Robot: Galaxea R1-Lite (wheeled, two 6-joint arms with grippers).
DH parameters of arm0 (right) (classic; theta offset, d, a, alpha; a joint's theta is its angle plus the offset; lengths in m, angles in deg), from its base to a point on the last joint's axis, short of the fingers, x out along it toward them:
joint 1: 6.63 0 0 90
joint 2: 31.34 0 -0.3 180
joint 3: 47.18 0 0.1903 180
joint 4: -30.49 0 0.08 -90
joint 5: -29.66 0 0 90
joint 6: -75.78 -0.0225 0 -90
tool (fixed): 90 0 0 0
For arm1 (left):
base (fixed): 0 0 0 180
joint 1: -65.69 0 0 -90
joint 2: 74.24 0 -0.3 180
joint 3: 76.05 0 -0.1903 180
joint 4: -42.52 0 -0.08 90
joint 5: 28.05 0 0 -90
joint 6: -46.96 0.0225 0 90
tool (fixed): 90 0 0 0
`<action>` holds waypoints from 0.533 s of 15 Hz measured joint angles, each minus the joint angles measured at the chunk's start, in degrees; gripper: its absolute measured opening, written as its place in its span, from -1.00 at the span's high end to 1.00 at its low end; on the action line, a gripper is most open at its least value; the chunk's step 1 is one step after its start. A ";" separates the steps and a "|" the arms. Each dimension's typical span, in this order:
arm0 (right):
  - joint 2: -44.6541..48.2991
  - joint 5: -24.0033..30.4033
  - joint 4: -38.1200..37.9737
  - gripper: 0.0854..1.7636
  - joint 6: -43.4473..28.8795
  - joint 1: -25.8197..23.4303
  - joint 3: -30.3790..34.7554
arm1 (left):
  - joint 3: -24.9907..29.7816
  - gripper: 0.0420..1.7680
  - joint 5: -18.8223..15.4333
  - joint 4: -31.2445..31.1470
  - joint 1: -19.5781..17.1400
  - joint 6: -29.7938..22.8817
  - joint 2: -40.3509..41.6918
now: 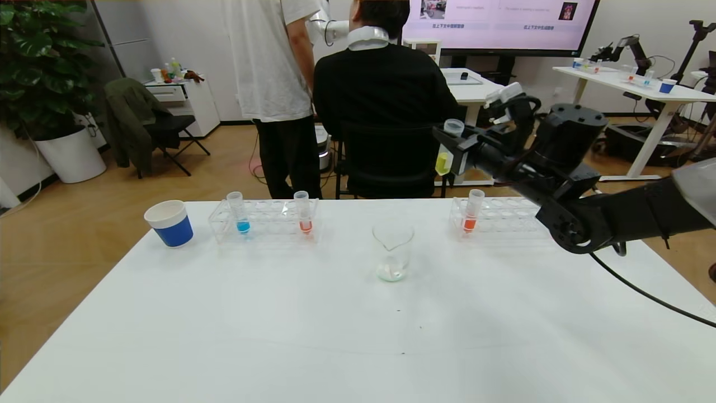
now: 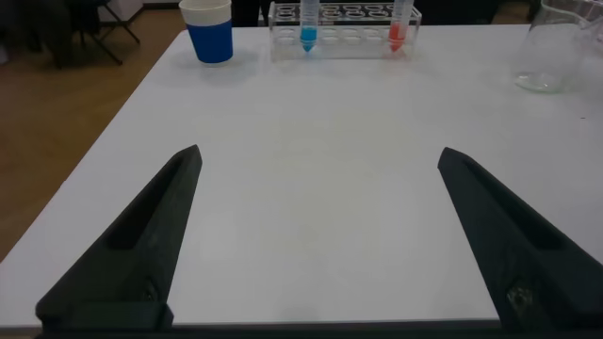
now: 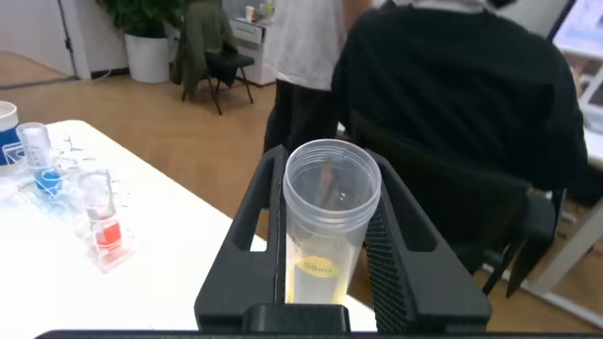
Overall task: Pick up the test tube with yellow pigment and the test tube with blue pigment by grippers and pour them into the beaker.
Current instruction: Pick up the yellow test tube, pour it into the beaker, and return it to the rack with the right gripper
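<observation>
My right gripper [image 1: 451,146] is shut on the test tube with yellow pigment [image 1: 446,159] and holds it upright in the air, above the table's far edge and to the right of the beaker [image 1: 393,250]. In the right wrist view the tube [image 3: 325,221] sits between the two black fingers [image 3: 252,226]. The test tube with blue pigment [image 1: 240,214] stands in the left rack [image 1: 268,224]; it also shows in the left wrist view [image 2: 308,24]. My left gripper [image 2: 320,162] is open and empty above bare table, near the front left.
A blue-and-white paper cup [image 1: 169,223] stands left of the left rack. Orange-red tubes stand in the left rack [image 1: 304,214] and in the right rack [image 1: 471,212]. Two people are behind the table's far edge.
</observation>
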 joint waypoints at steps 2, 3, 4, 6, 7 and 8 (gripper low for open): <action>-2.40 2.54 0.98 0.51 6.78 1.57 -2.86 | 0.00 -0.98 -0.02 0.02 0.00 0.00 0.00; -3.52 4.24 2.18 0.51 8.79 2.28 -3.25 | 0.00 -0.98 0.00 0.05 0.00 0.02 0.00; -4.46 5.51 3.61 0.51 10.44 2.84 -3.25 | 0.00 -0.98 0.02 0.02 0.00 0.02 0.00; -6.21 9.69 8.98 0.51 14.74 3.69 -1.34 | 0.00 -0.98 0.00 0.05 0.00 0.02 0.00; -6.91 11.82 11.72 0.51 16.55 3.96 -0.09 | 0.00 -0.98 0.02 0.05 0.00 0.02 0.00; -7.46 12.70 13.18 0.51 18.35 4.22 0.67 | 0.00 -0.98 0.00 0.02 0.00 0.05 0.00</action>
